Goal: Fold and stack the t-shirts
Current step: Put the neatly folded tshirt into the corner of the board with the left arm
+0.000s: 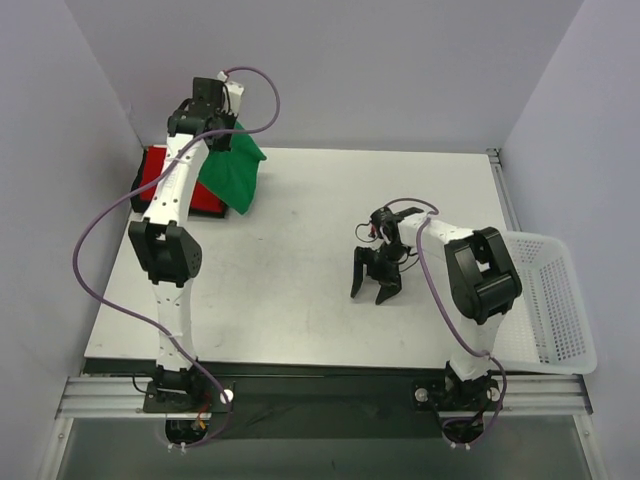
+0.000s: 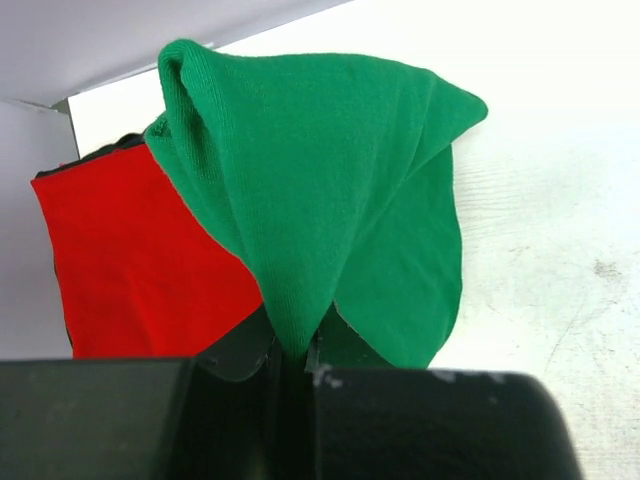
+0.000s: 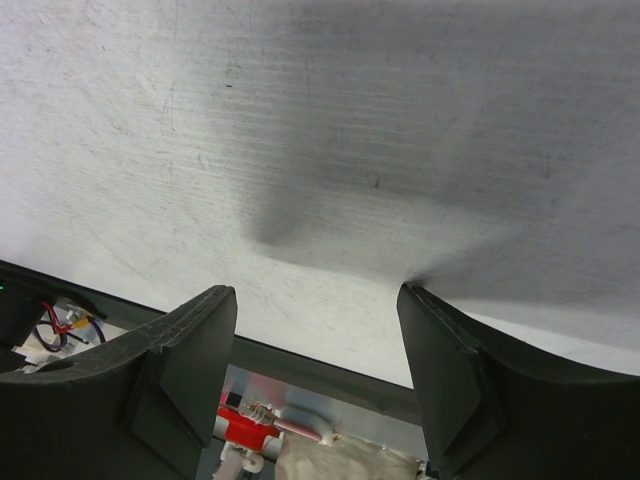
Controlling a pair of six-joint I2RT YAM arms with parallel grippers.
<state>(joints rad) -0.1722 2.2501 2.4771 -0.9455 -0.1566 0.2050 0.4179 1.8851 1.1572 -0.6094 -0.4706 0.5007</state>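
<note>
My left gripper (image 1: 228, 130) is raised at the table's far left corner, shut on a folded green t-shirt (image 1: 236, 172) that hangs from it. In the left wrist view the green t-shirt (image 2: 320, 200) hangs pinched between the shut jaws of the left gripper (image 2: 298, 350). Below and to the left lies a flat red t-shirt (image 1: 165, 180), also in the left wrist view (image 2: 140, 260), with a black edge under it. My right gripper (image 1: 374, 282) is open and empty over bare table at centre right; it shows open in the right wrist view (image 3: 318, 310).
A white mesh basket (image 1: 550, 300) hangs off the table's right edge. The white table (image 1: 300, 280) has walls close behind and to the left. A metal rail (image 1: 320, 390) runs along the near edge.
</note>
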